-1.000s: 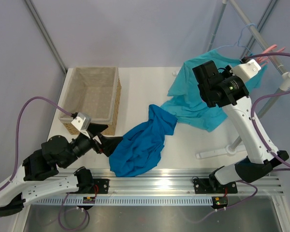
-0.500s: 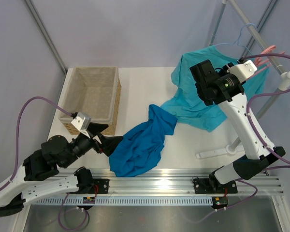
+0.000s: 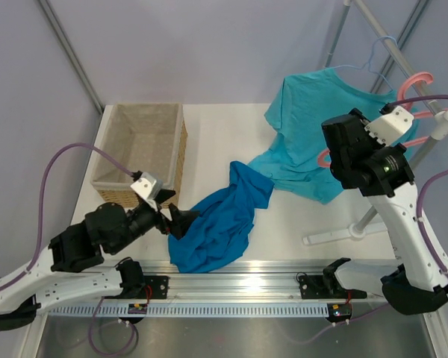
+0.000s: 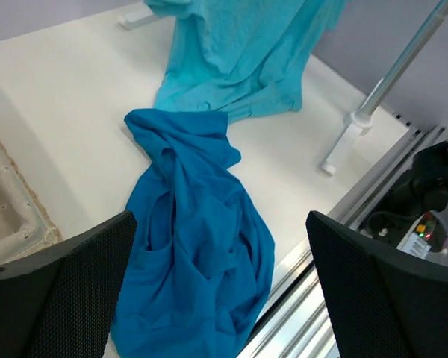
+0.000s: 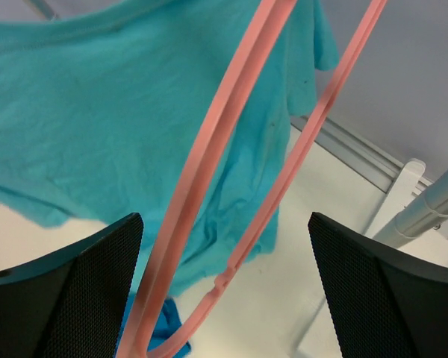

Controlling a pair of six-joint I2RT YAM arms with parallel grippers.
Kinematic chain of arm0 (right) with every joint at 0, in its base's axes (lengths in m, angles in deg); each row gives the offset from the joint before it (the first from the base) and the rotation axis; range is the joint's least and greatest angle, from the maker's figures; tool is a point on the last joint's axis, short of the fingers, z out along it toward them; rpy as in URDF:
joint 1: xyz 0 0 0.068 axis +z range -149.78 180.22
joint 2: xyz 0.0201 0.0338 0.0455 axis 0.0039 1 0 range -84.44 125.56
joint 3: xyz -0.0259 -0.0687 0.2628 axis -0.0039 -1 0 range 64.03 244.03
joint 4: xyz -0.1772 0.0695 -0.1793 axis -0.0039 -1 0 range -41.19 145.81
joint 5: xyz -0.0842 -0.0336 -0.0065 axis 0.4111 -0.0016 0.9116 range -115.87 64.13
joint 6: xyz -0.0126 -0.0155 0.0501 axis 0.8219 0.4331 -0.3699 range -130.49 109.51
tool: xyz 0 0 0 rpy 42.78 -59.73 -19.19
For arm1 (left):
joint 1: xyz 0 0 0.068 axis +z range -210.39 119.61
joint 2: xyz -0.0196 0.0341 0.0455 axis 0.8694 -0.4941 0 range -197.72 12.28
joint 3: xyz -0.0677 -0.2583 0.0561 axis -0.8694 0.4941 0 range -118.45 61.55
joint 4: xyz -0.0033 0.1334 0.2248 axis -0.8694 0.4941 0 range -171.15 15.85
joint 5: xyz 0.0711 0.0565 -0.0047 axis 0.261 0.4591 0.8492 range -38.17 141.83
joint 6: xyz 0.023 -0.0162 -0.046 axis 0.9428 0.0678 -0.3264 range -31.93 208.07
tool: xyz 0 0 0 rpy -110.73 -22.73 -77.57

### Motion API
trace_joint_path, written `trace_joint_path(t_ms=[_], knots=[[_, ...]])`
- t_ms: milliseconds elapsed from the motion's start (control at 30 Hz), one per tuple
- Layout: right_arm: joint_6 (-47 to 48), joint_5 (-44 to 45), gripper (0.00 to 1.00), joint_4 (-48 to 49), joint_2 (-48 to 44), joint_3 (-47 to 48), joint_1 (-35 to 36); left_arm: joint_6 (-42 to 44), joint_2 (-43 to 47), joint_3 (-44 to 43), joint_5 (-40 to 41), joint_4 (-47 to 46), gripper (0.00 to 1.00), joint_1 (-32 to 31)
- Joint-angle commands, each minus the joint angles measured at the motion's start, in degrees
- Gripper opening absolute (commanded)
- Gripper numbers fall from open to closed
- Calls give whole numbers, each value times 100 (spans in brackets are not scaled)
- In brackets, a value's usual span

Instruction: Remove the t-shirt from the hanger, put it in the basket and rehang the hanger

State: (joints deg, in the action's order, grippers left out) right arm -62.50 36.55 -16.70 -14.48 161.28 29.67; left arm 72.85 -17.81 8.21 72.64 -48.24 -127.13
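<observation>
A woven basket point(image 3: 178, 160) is sitting open side up at ten o'clock on the white table point(image 3: 224, 134). A light teal shirt point(image 3: 313, 119) is hanging at two o'clock from a thin pale-blue wire hanger point(image 3: 377, 56). Its lower half is spilling onto the table and lying there in folds. The wire hanger's hook is reaching up to a slanted grey rack bar point(image 3: 381, 33) at one o'clock. The rack's white foot point(image 3: 336, 236) is resting on the table at four o'clock. A metal rail point(image 3: 246, 283) is running along the six o'clock edge.
</observation>
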Motion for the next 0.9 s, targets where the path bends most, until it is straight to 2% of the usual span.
trace_joint_path(t_ms=[0,133,167,300,333,467,667,867], knots=[[1025,-975,99,167,-253,-338,-27,300,-601,-247,-139,-100,99,-14],[2052,-1914,99,737,-920,-1293,-27,432,-1286,-256,-498,40,99,-15],[2524,-2422,99,1008,-1253,-1488,-27,450,-1455,-247,-613,75,99,-23],[3179,-3558,99,1406,-2028,-2297,-19,529,-2290,-273,-904,128,99,-14],[3232,-3883,100,1467,-2238,-2351,-27,520,-2457,-308,-826,189,99,-23],[3276,-4149,99,1538,-2591,-2500,-27,450,-3387,-519,-597,365,99,-23],[2960,-4614,99,1433,-2846,-2615,-27,406,-4162,-616,-439,357,99,-6],[2872,-5327,100,1758,-3549,-3273,-27,388,-5182,-844,-438,243,99,12]])
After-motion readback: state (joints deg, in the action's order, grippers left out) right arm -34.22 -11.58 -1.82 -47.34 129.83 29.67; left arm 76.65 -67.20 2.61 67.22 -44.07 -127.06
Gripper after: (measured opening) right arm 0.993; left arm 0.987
